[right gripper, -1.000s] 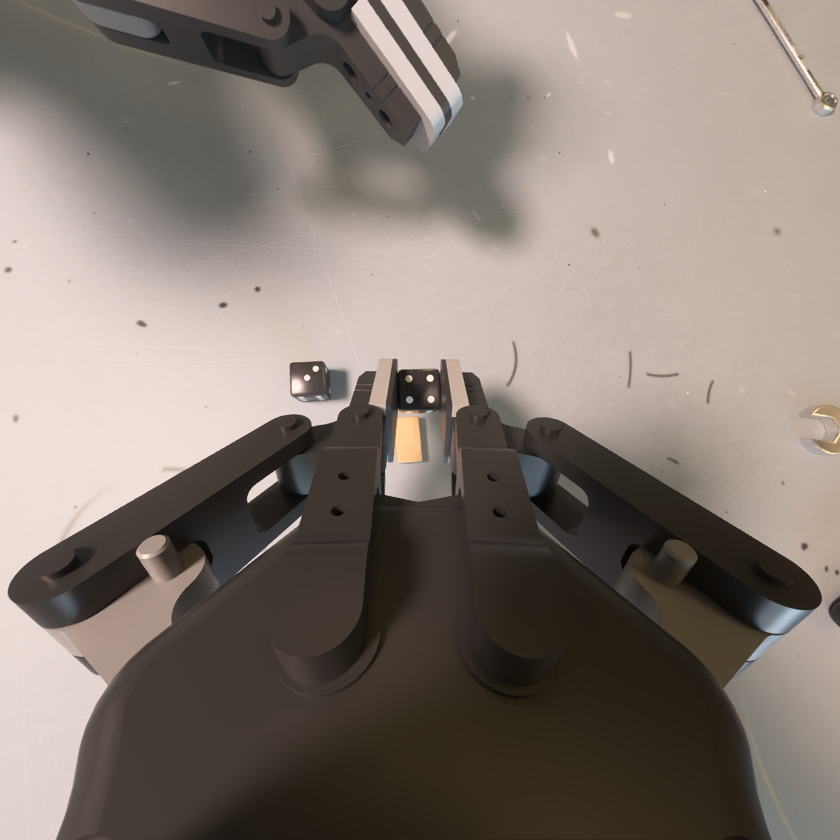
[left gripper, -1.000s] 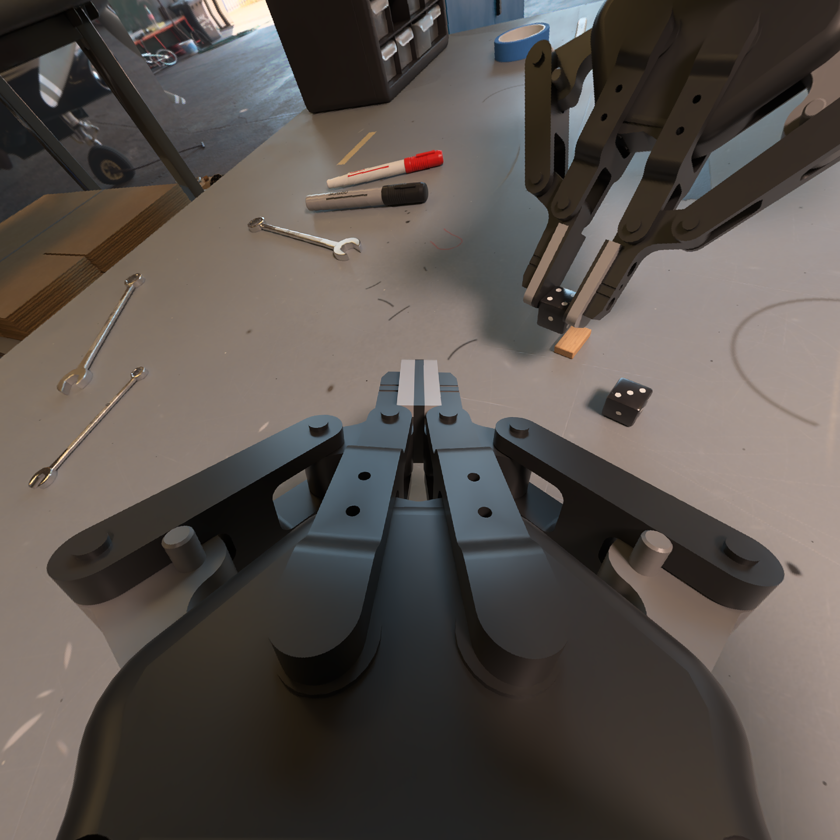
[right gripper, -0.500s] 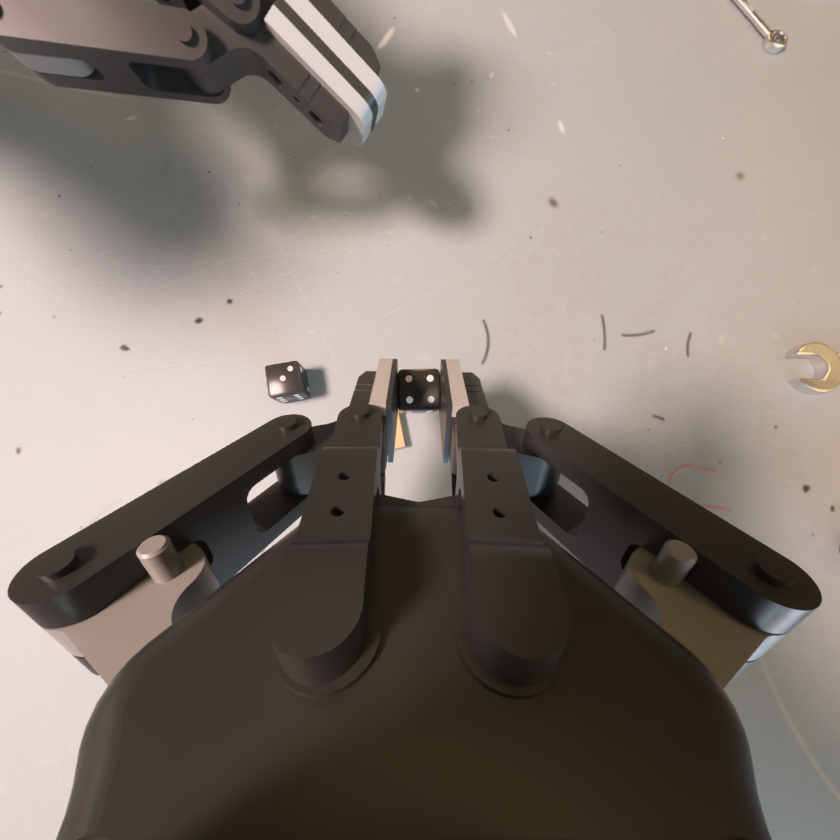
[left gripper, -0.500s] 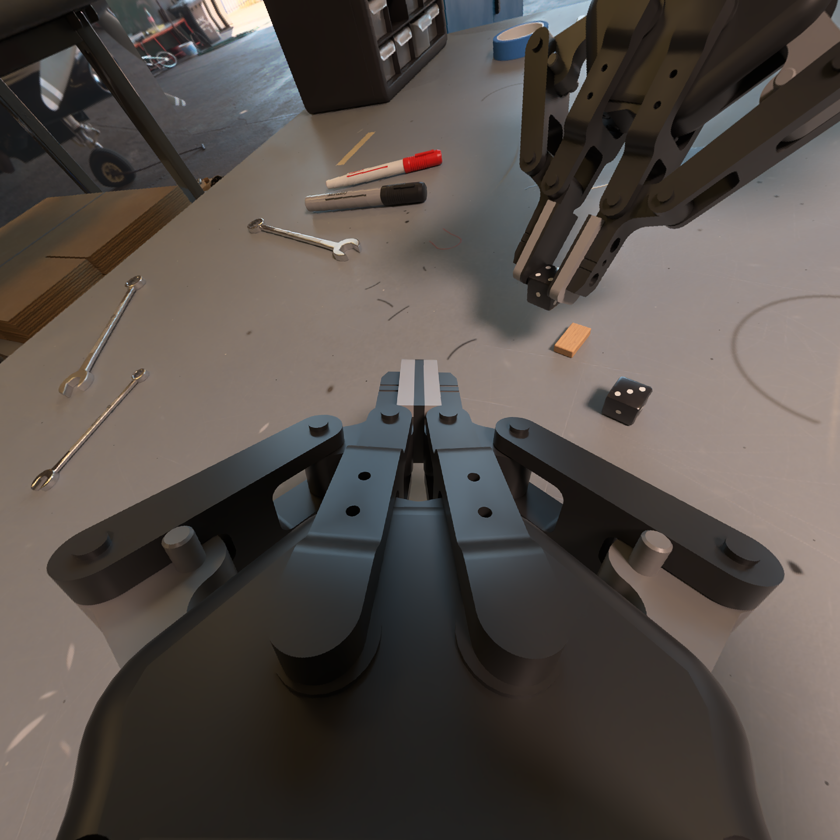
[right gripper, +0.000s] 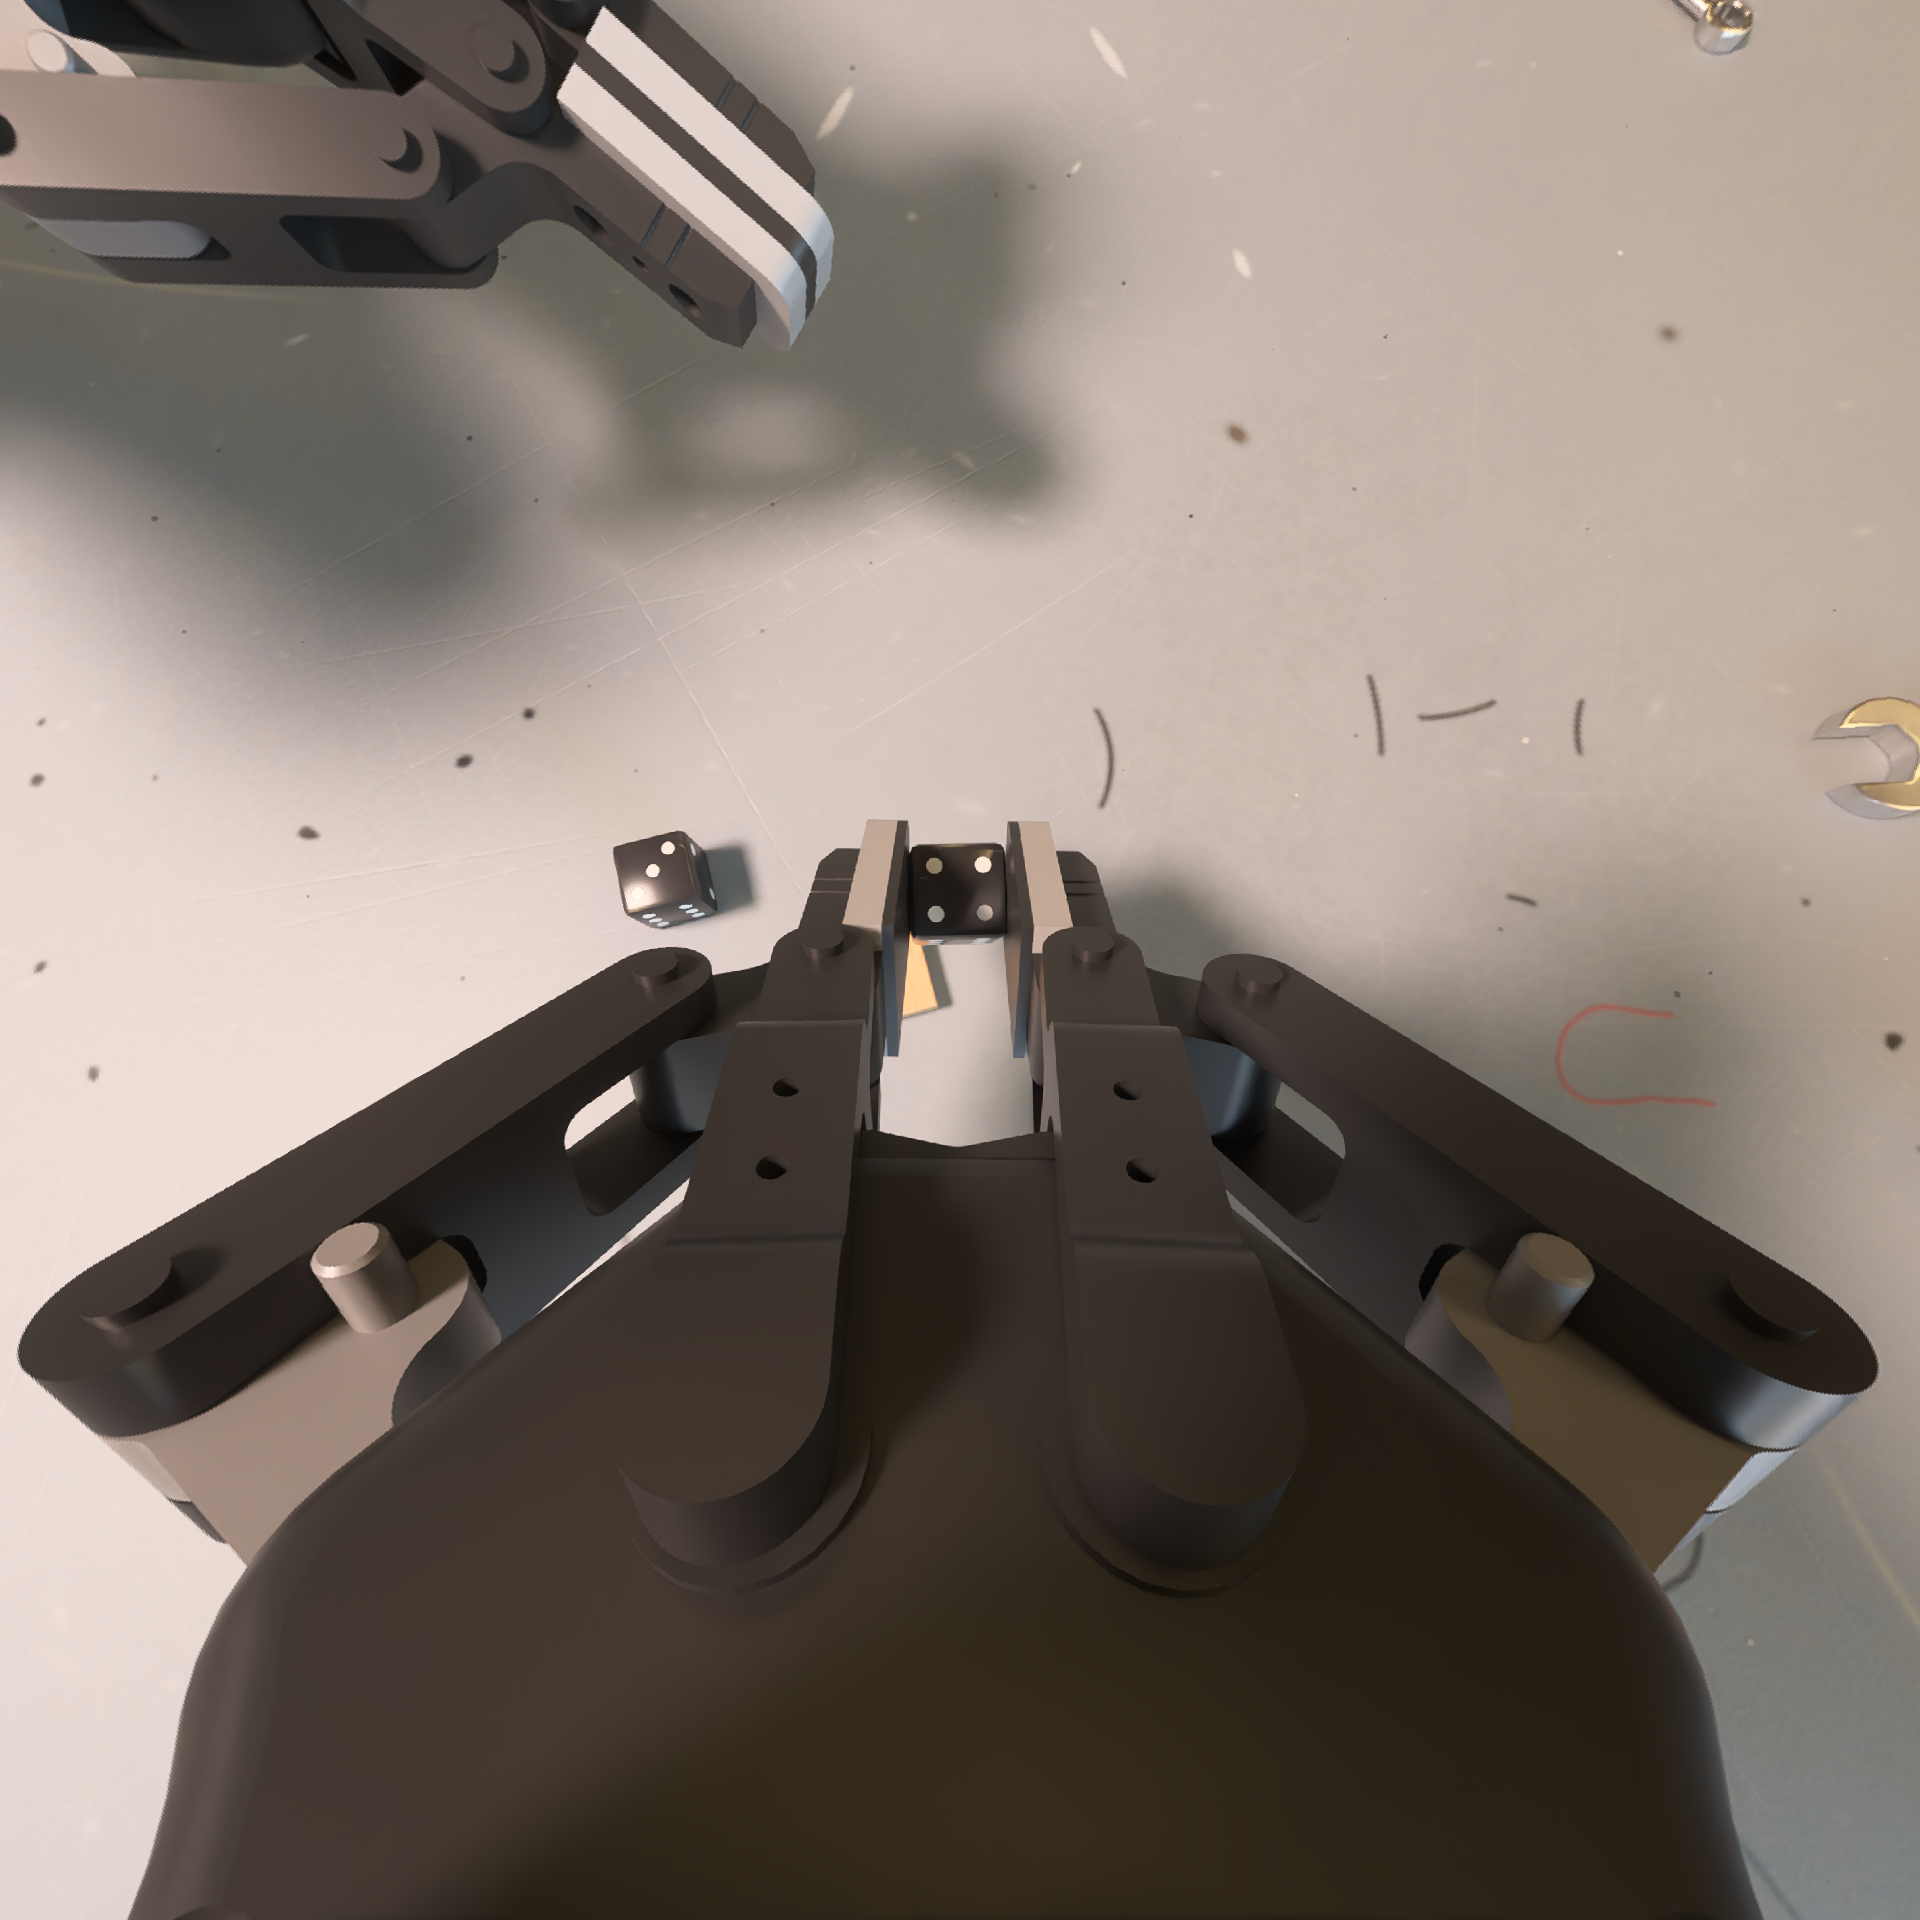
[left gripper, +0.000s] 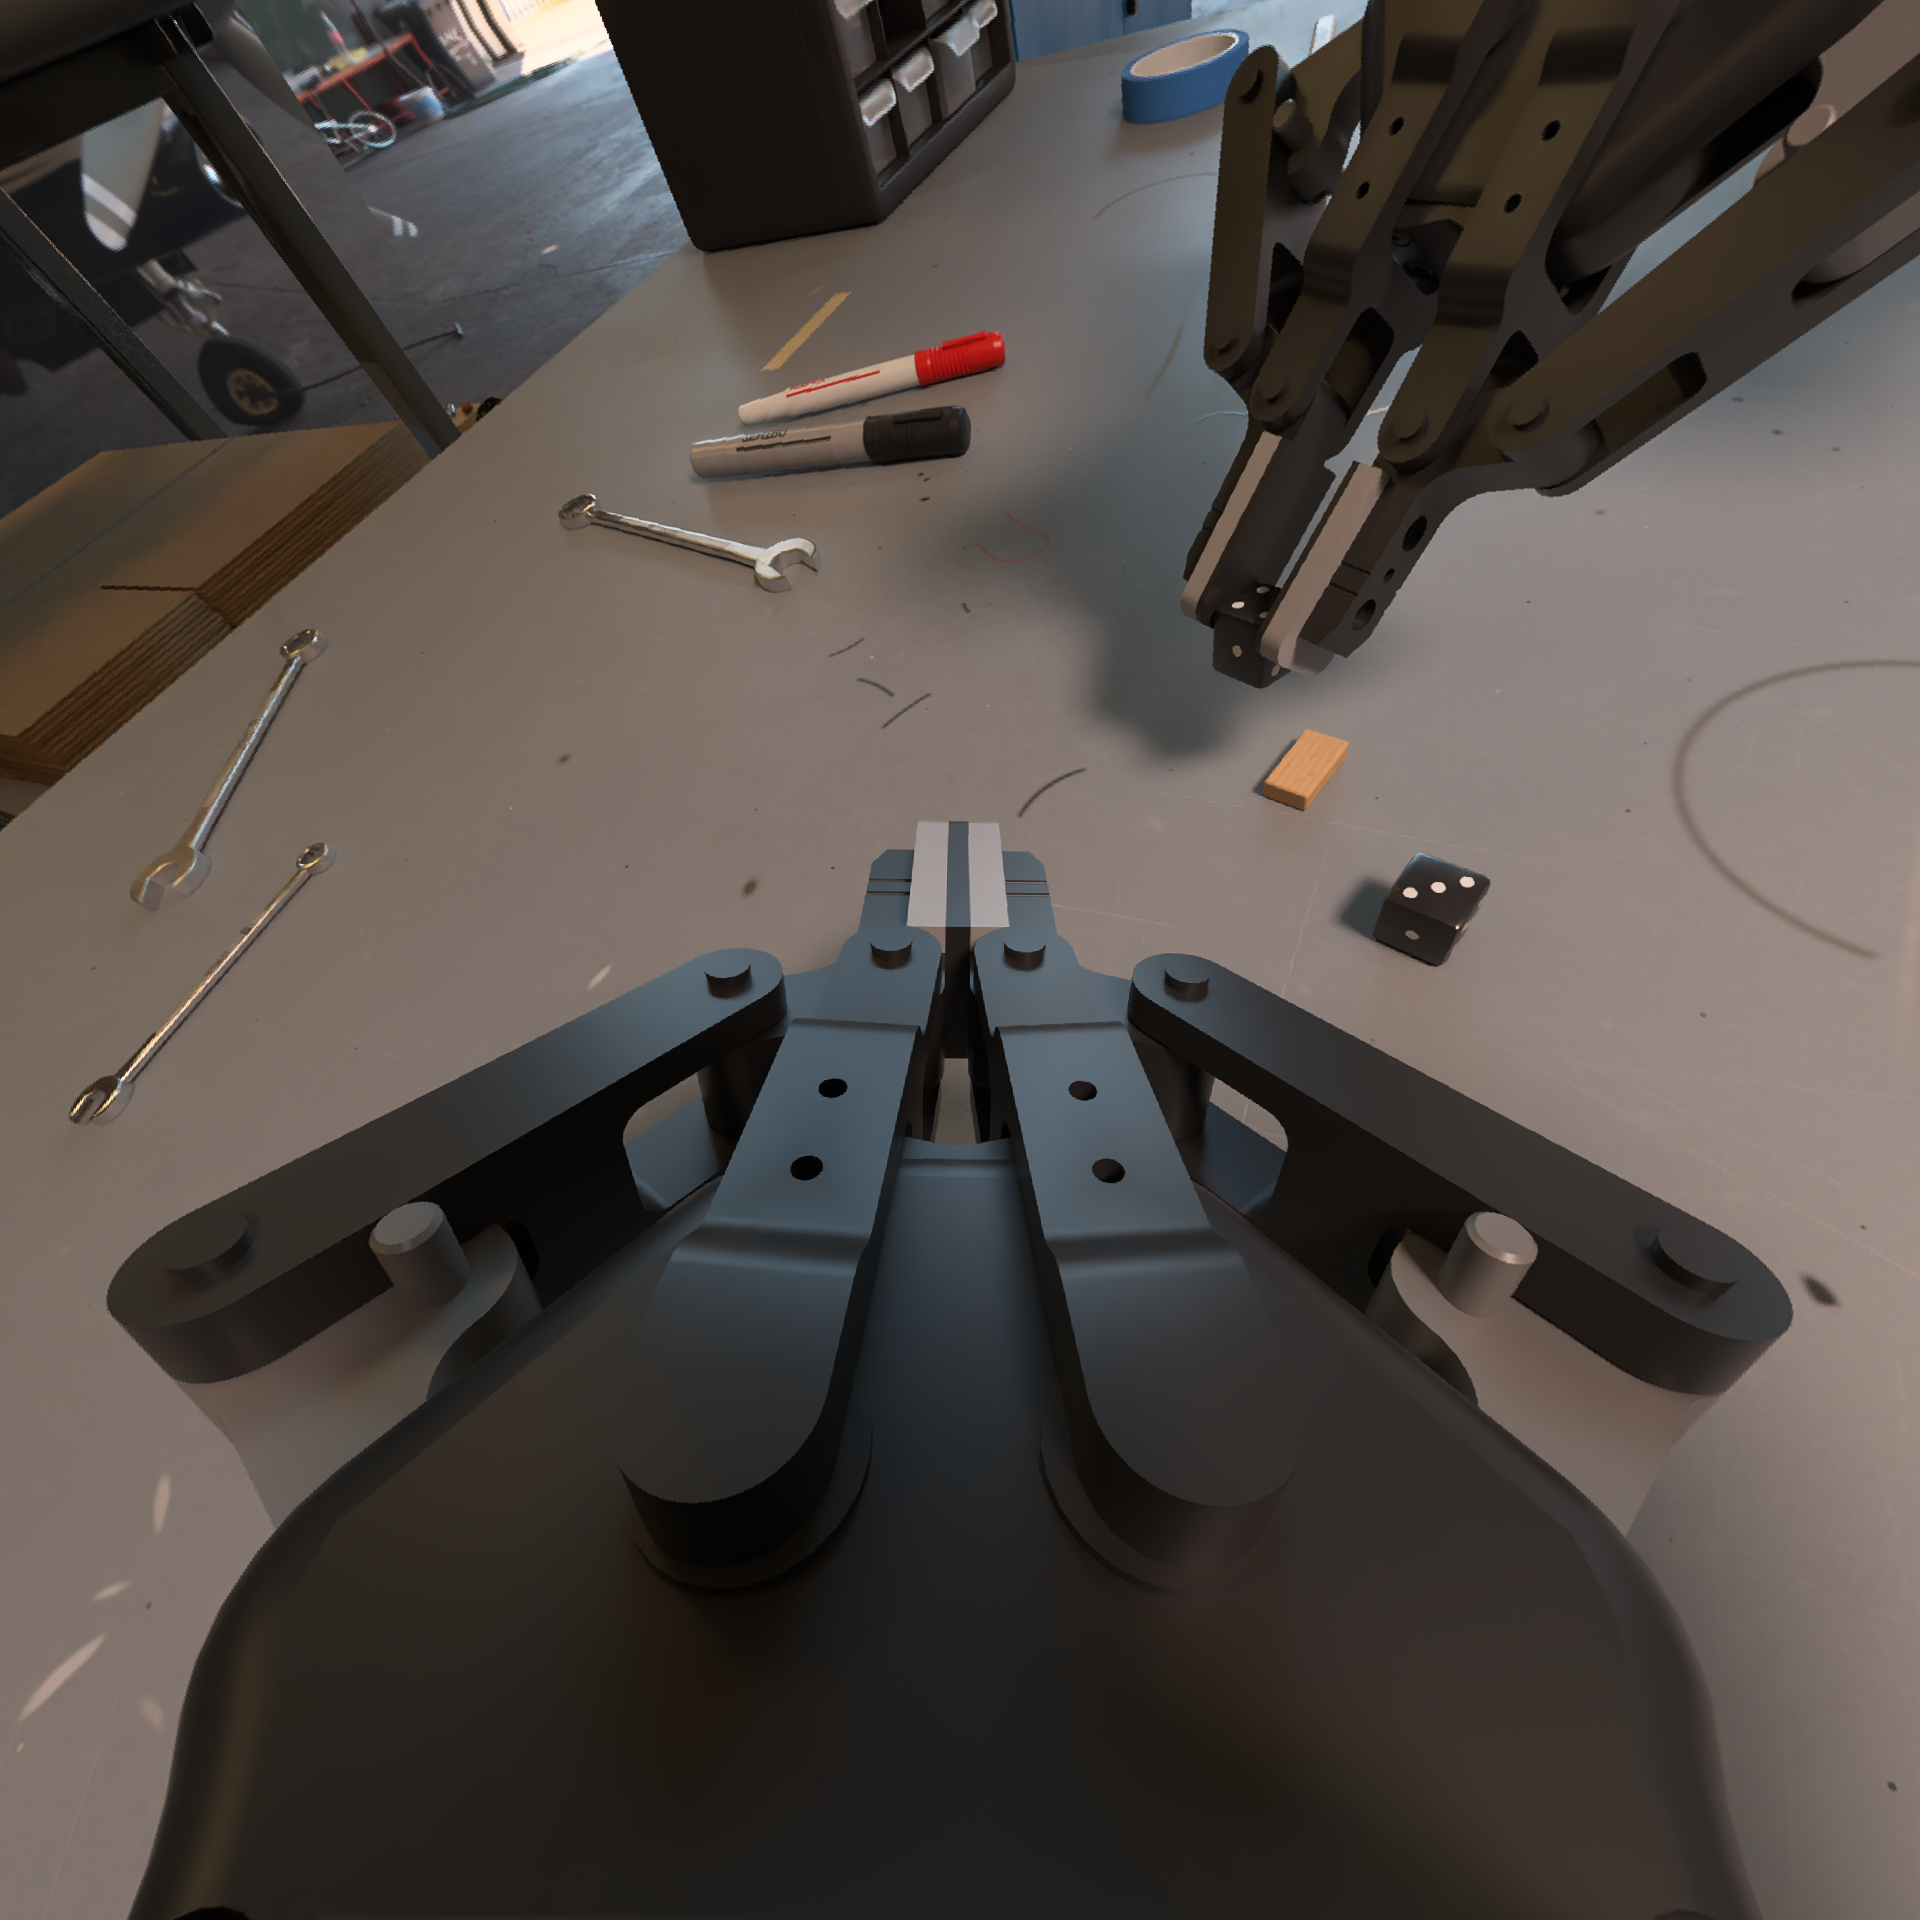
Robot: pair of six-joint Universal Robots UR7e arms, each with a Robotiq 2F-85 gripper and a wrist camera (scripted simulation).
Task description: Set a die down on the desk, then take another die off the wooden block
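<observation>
My right gripper (right gripper: 957, 883) is shut on a black die (right gripper: 958, 887) and holds it in the air above the desk; it also shows in the left wrist view (left gripper: 1252, 642) with the die (left gripper: 1242, 639) between its pads. The small wooden block (left gripper: 1306, 767) lies bare on the grey desk below and in front of it; a sliver of the block (right gripper: 923, 987) shows between my right fingers. A second black die (left gripper: 1431, 907) rests on the desk beside the block, also seen in the right wrist view (right gripper: 665, 874). My left gripper (left gripper: 957, 871) is shut and empty, hovering near them.
Three wrenches (left gripper: 691, 540) (left gripper: 223, 774) (left gripper: 197, 987) lie on the desk to the left. Two markers (left gripper: 873, 376) (left gripper: 831, 445), a blue tape roll (left gripper: 1184, 75) and a dark drawer cabinet (left gripper: 821, 104) stand farther back. The desk's left edge runs past cardboard sheets (left gripper: 156, 561).
My right gripper has lifted the die off the wooden block and risen, moving back and away from it. The left gripper and the die on the desk have not moved.
</observation>
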